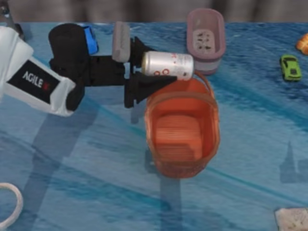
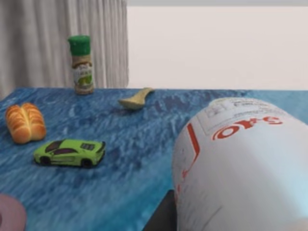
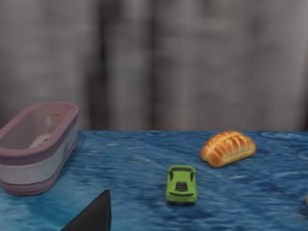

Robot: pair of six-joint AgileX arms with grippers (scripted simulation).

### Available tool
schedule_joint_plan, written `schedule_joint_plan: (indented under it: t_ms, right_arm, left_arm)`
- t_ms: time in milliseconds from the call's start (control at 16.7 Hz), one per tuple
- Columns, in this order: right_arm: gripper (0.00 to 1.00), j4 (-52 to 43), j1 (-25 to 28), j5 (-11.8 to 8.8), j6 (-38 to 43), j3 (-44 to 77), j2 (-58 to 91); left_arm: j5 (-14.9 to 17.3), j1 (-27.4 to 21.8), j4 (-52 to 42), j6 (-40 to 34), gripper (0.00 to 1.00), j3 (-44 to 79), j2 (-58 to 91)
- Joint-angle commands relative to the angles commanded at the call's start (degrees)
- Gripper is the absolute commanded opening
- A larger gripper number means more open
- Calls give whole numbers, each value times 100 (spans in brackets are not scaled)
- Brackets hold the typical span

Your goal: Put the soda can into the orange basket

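My left gripper (image 1: 161, 66) is shut on the soda can (image 1: 168, 65), a white-silver can with red markings. It holds the can lying on its side in the air, over the far rim and handle of the orange basket (image 1: 215, 130). The basket stands at the table's middle, and nothing lies on its ribbed floor. In the left wrist view the soda can (image 2: 240, 163) fills the near right side. My right arm is outside the top view; only a dark corner of my right gripper (image 3: 91, 216) shows in its wrist view.
A mauve-pink tub (image 1: 206, 41) stands just behind the basket. A green toy car (image 1: 290, 67) and a bread loaf (image 1: 303, 43) lie at the far right. A blue block (image 1: 121, 42) sits behind my left gripper. A seasoning bottle (image 2: 82, 65) and a spoon (image 2: 136, 98) stand farther off.
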Motion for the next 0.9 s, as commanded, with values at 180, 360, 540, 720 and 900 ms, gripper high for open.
schedule_joint_plan:
  t_ms: [180,360,540,720,900]
  right_arm:
    - [100,0,0,0,0,0,0]
    - [100,0,0,0,0,0,0]
    - [100,0,0,0,0,0,0]
    - [100,0,0,0,0,0,0]
    - [100,0,0,0,0,0,0]
  left_arm:
    - [0,0,0,0,23,0,0]
    - [0,0,0,0,45,0,0]
    - [0,0,0,0,68,0,0]
    - [0,0,0,0,90,0,0]
    - [0,0,0,0,100,0,0]
